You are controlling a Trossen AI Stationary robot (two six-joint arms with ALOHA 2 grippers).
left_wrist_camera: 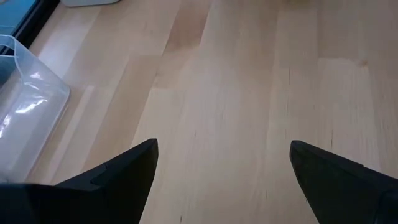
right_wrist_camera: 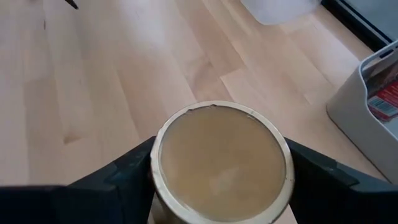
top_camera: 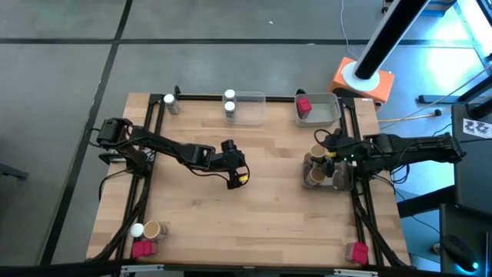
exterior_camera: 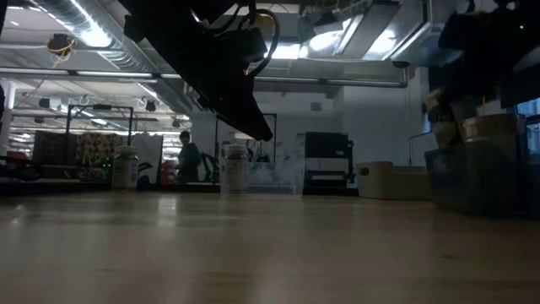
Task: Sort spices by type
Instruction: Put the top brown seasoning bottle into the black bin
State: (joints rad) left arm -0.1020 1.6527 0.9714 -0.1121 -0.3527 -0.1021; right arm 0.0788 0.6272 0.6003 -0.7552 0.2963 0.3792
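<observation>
My right gripper [right_wrist_camera: 221, 180] is shut on a tan round jar [right_wrist_camera: 221, 162], by the dark tray [top_camera: 340, 178] at the table's right edge, where more tan jars [top_camera: 314, 177] stand. My left gripper [left_wrist_camera: 221, 168] hangs open above bare wood at the table's middle [top_camera: 234, 171], touching nothing. White-lidded jars [top_camera: 229, 103] stand in the clear tray, and another [top_camera: 169, 100] stands at the far left. One red packet [top_camera: 304, 105] lies in the grey tray. A white-lidded jar [top_camera: 137, 229], a tan jar [top_camera: 153, 229] and a red packet [top_camera: 143, 248] sit at the near left corner, with another red packet [top_camera: 356, 251] near right. My right gripper pinches the tan jar by its round wall just below the rim [right_wrist_camera: 155, 171], one finger [right_wrist_camera: 124, 177] on each side. Its flat tan top faces the wrist camera. The jar is lifted clear.
The clear tray [top_camera: 250, 108] and the grey tray [top_camera: 329, 108] stand along the far edge. Black rails [top_camera: 150, 154] run along the table's left and right sides. Bare wood spreads across the middle and near part. A person [exterior_camera: 187, 160] stands far off in the room.
</observation>
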